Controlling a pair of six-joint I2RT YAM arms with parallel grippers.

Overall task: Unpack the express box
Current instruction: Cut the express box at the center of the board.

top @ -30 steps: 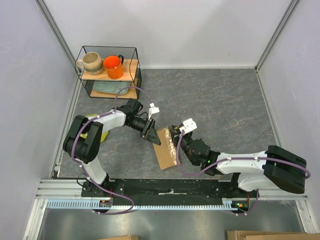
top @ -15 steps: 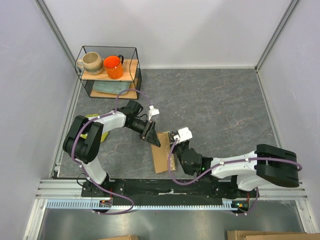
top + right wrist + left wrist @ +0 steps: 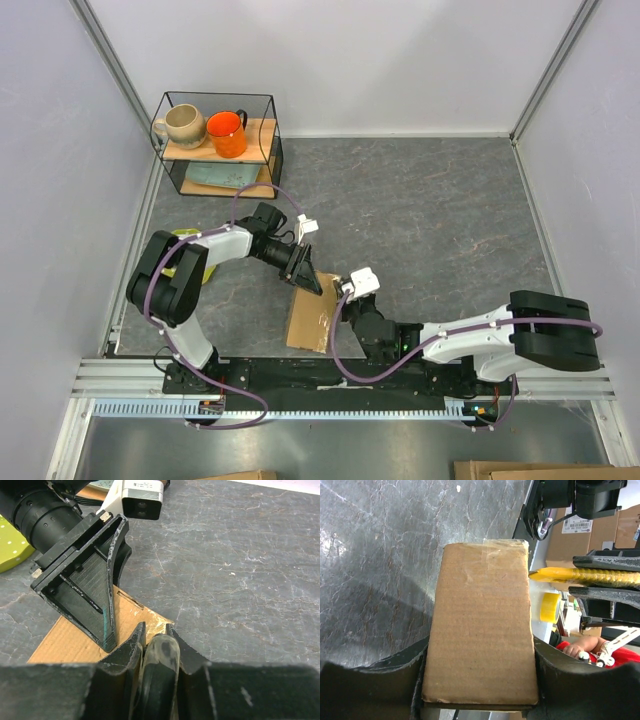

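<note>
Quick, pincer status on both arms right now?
Left pincer: closed on the express box.
Right pincer: closed at the box's taped edge; what it pinches cannot be told.

Bright, even light; wrist views blur on their near fingers.

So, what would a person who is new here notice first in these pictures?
Probably the brown cardboard box near the table's front edge, clamped between the fingers of the left gripper, with the right gripper at its taped corner. Next comes the bright orange mug on the wire shelf in the far left corner.
</note>
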